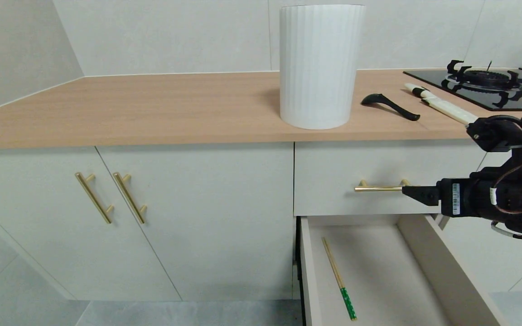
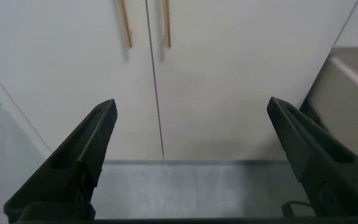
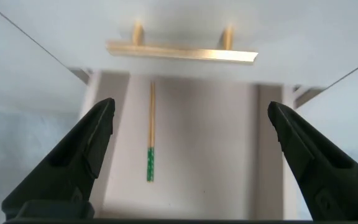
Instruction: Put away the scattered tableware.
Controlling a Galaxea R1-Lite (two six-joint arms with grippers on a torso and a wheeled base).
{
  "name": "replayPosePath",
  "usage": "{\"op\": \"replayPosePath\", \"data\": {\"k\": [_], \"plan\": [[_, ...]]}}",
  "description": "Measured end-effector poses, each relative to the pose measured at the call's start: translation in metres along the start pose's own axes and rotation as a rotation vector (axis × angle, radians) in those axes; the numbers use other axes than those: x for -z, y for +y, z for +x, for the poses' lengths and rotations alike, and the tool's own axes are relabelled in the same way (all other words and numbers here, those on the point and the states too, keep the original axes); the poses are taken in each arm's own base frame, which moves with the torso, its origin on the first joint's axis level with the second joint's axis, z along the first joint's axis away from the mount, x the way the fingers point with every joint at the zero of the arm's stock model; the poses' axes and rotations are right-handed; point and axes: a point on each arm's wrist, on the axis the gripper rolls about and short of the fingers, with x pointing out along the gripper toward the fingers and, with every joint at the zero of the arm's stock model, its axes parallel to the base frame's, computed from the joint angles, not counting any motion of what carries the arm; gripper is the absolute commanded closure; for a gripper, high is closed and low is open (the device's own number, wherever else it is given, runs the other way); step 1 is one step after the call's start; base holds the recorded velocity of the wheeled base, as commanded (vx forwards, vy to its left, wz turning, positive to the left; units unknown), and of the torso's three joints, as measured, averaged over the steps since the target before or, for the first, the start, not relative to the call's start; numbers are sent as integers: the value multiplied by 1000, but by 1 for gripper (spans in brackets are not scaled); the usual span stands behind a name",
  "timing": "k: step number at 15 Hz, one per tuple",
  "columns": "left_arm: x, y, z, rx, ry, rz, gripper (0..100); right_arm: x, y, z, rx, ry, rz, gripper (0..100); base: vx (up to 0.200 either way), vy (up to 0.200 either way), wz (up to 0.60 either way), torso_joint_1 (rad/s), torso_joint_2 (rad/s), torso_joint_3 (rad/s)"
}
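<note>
Down low on the right, looking into a pulled-out pale drawer and finding a pair of wooden chopsticks with green ends lying along its floor, close to the left wall. Counts as the first piece stowed, by the look of it.

Up on the light wooden countertop, spotting a black curved spoon just right of a tall white ribbed canister. Beyond that, picking out a long cream-white utensil with a black band, near the black gas hob. Leaves both to be put away. Calling it roughly a third done, judging by what lies out.

Turning to the right gripper: hangs level right by the brass bar handle of the shut upper drawer, above the pulled-out one, fingers spread wide, holding nothing. Cannot tell whether touching that handle. Same story for the left gripper: sits low, facing the white cabinet doors, fingers wide apart, empty.

Next call, probably: going up for the black curved spoon or the cream-white utensil and bringing it down beside the chopsticks. Worth minding that brass handle on the way up.
</note>
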Motion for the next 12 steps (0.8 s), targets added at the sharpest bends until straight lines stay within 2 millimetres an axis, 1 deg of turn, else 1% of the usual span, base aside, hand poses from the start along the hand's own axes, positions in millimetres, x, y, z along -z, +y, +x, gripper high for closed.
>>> {"op": "replayPosePath", "data": {"k": [1, 5, 12], "plan": [[1, 0, 0, 0, 8, 0, 0, 0, -1, -3, -1, -5, 0, 0, 0, 0, 0, 139, -325, -305], [0, 0, 0, 0, 3, 0, 0, -1, -2, -8, -4, -20, -16, 0, 0, 0, 0, 166, -527, -299], [0, 0, 0, 0, 3, 0, 0, -5, -4, -4, 5, -41, -46, 0, 0, 0, 0, 184, -475, -284]]}}
